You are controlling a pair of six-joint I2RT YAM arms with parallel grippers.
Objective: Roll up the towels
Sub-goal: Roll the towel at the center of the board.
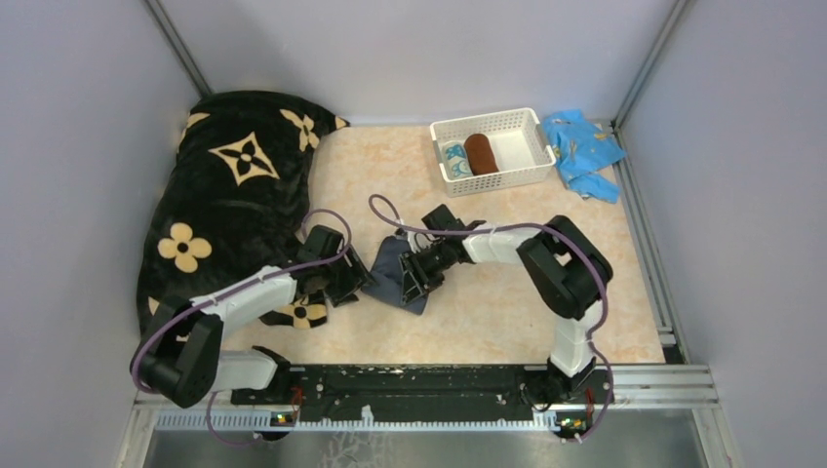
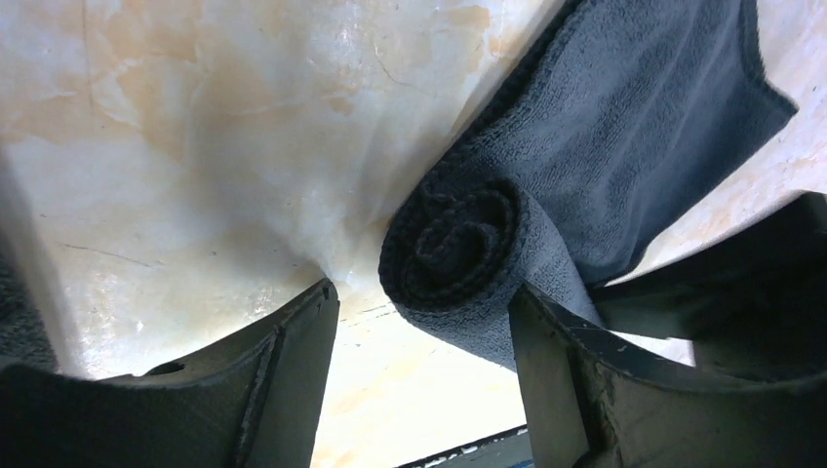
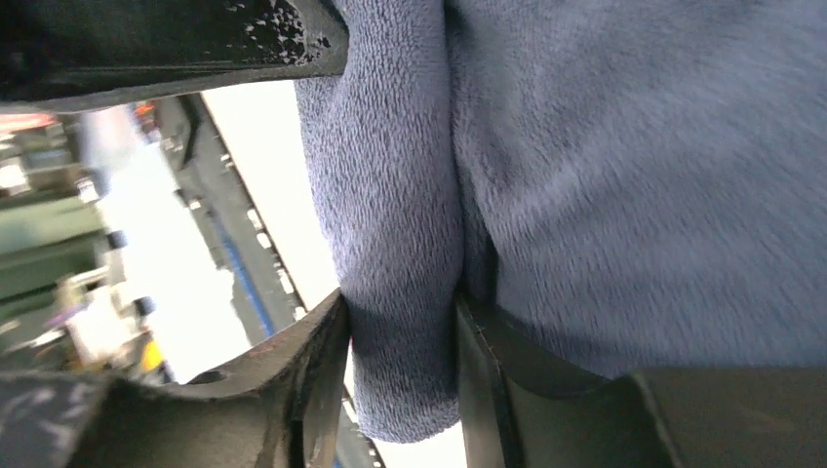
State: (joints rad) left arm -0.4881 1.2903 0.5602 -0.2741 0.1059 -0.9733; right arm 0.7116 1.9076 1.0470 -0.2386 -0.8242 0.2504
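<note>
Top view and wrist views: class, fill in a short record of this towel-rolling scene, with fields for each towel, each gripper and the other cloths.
grey-blue towel: mid table, partly rolled; one end a tight spiral, the rest flat
left gripper: open, jaws astride the rolled end
right gripper: part open around a fold of the grey-blue towel
teal-patterned towel: rolled, in the white basket
rust-brown towel: rolled, in the basket beside it
other cloths: black flowered blanket at left; light-blue cloth right of the basket
</note>
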